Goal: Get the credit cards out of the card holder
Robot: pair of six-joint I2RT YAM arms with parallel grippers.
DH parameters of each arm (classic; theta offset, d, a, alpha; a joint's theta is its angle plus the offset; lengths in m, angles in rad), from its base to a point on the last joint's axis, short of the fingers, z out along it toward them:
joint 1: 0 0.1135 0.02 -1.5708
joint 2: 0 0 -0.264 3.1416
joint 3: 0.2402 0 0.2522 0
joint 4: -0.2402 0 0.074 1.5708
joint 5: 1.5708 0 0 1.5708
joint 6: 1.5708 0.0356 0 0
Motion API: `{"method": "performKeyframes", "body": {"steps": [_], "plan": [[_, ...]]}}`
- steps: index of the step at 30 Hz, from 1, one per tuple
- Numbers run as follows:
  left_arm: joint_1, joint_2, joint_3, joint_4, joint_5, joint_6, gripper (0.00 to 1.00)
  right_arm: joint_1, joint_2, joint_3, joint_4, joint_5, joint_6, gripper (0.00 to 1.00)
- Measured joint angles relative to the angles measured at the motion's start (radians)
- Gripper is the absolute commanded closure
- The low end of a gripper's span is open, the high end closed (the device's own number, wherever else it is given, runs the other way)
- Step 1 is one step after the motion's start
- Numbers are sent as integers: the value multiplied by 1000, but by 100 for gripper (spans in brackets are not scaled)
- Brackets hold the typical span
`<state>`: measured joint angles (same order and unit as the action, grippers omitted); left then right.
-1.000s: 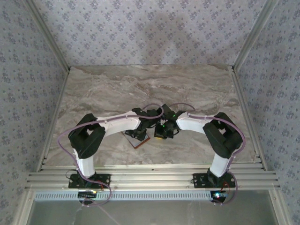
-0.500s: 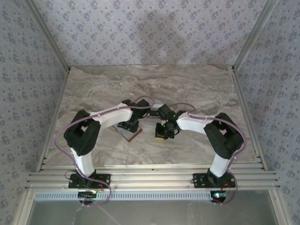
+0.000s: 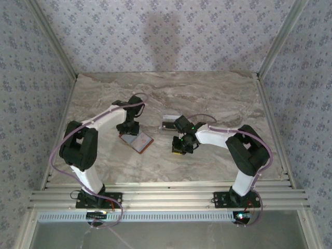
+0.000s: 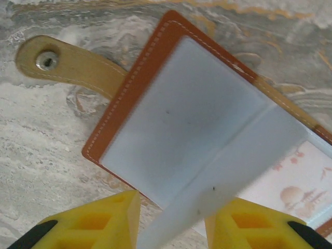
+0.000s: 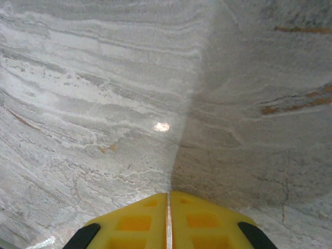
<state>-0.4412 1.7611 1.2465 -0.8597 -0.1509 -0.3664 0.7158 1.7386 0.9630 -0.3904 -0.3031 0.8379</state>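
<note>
Orange-brown leather frames the wallet (image 4: 181,119), which lies spread open on the marble table (image 5: 104,104) just ahead of the left gripper (image 4: 173,228). Its pale blue-grey lining faces up, and its strap (image 4: 72,65) with a metal snap (image 4: 46,60) is flung out to the far left of the fingers. The yellow fingers (image 4: 104,220) stand partly apart, and a pale flap (image 4: 233,166) runs from the wallet's fold back into the gap between them. Whether they pinch it or merely straddle it cannot be told. To the right of the fingers, partly under that flap, a whitish card with a pink print (image 4: 301,189) sits in its pocket. The right gripper (image 5: 168,218) has its fingers pressed together on nothing, over bare table. Seen from above, a small dark card (image 3: 169,123) lies flat just beyond the right gripper, apart from the wallet.

The printed card is probably thin, light, stiff and smooth, so it should slide out cleanly if pulled in line with the pocket, but it could slip from a shallow pinch. The best hold looks like its exposed edge, with one finger on each face. The wallet is light and floppy and would likely drag along or fold, so the closed right gripper could press down on the leather border while the card is drawn out.
</note>
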Motion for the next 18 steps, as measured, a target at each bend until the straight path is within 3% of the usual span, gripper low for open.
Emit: {"method": "performKeyframes", "body": {"steps": [11, 18], "plan": [[93, 104, -8, 24, 126, 0, 86, 0, -6, 1, -7, 1, 0, 90], [96, 105, -25, 39, 192, -11, 88, 0, -26, 1, -17, 3, 0, 90]]}}
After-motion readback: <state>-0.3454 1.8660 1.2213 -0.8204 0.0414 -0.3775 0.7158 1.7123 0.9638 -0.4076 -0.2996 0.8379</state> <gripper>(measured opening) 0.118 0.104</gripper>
